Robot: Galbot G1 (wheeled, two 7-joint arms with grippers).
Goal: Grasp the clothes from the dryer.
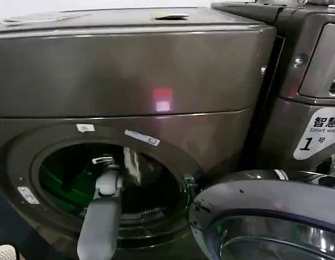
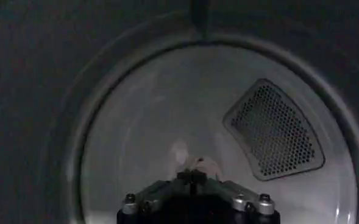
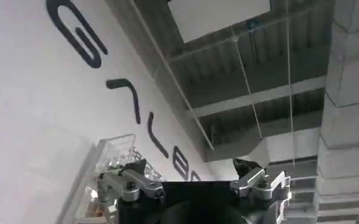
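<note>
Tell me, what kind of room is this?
Probably a laundry room. A big dryer has its door open, another machine stands beside it, and the robot's left claw reaches into the drum near some clothes.

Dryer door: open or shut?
Open. The door is swung out to the right, and the left tool reaches through the dryer porthole.

Bronze-grey dryer (image 1: 129, 70), red light (image 1: 163, 93), pale white clothes (image 2: 194, 164).
</note>
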